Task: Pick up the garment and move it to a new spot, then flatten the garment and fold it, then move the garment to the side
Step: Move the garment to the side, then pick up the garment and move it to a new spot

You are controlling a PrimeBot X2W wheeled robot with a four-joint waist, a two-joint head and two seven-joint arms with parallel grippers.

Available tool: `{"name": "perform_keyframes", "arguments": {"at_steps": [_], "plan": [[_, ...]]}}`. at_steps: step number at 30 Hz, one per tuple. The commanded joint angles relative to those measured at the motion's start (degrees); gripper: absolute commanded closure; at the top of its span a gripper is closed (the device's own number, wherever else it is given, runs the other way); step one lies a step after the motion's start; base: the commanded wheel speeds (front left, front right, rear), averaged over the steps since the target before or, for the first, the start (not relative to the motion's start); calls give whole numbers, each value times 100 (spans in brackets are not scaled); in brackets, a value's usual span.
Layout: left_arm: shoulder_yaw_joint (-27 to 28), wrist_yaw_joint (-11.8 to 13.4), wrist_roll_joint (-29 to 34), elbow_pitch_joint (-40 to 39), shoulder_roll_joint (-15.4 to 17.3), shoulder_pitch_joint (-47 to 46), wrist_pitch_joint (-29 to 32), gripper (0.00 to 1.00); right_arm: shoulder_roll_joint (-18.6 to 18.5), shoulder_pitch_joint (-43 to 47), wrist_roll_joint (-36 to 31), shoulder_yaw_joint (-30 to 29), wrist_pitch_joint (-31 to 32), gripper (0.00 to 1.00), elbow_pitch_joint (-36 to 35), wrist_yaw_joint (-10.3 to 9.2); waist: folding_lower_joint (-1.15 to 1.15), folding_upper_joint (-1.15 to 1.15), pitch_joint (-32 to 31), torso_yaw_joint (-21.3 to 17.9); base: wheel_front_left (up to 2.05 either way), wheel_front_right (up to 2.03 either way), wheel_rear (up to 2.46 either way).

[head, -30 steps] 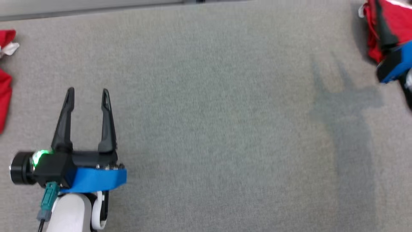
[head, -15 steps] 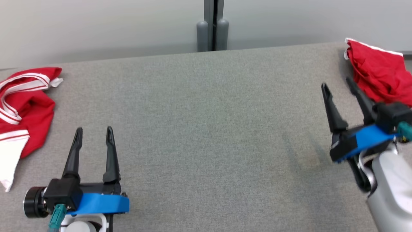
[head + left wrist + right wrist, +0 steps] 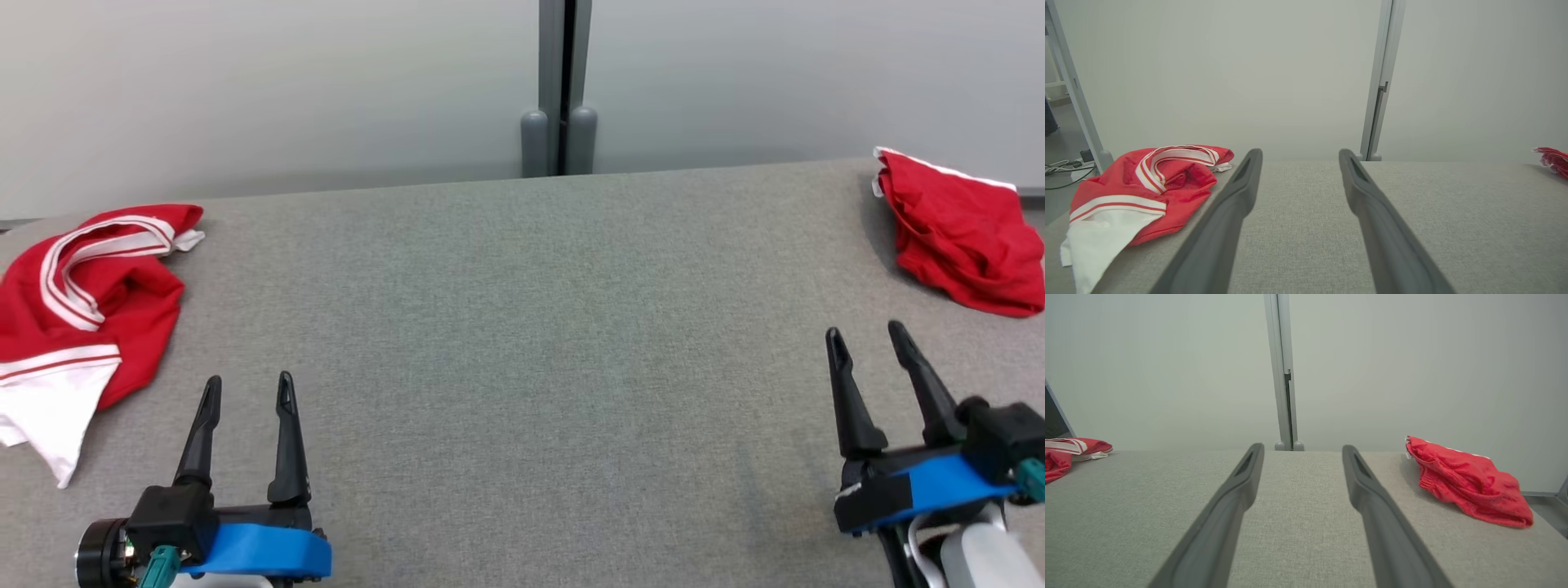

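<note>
1. The grey fabric-covered counter [image 3: 522, 327] stretches beneath and ahead of both hands.
2. A pale wall [image 3: 286, 82] rises past the counter's far edge, well ahead of both sets of fingertips. A grey post [image 3: 559, 82] stands against it, roughly midway between the two hands.
3. The red-and-white garment [image 3: 90, 294] lies in a crumpled heap to the left of the left hand, reaching a little ahead of its fingertips but well apart from them. Its white-striped band curls along the far side, and a white flap lies at the near end, level with the left hand's fingers.
4. The red garment [image 3: 963, 237] sits as a compact bundle ahead of the right hand and slightly to its right, apart from the fingertips. A thin white edge shows on its far side.
5. The left hand [image 3: 249, 382] has its two dark fingers spread with nothing between them, pointing toward the wall.
6. The right hand [image 3: 864, 331] is likewise spread and holds nothing, its fingers leaning slightly leftward.
</note>
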Motion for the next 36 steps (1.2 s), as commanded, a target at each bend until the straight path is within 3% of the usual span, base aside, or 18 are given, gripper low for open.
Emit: {"name": "perform_keyframes", "arguments": {"at_steps": [1, 12, 26, 36], "plan": [[41, -13, 30, 19, -1, 47, -24, 0, 72, 154, -1, -51, -19, 0, -83, 1, 0, 1, -24, 16, 0, 0, 0], [150, -72, 71, 132, -62, 161, -23, 0, 549, 884, -300, -169, 24, 0, -493, 1, 0, 1, -187, 98, 0, 0, 0], [218, -123, 158, 172, -107, 134, -24, 0, 602, 965, -281, -201, 90, 0, -519, 1, 0, 1, -211, 196, 0, 0, 0], [301, -154, 207, 199, -116, 84, -23, 0, 655, 978, -263, -56, 83, 0, -487, 1, 0, 1, -222, 623, 0, 0, 0]]}}
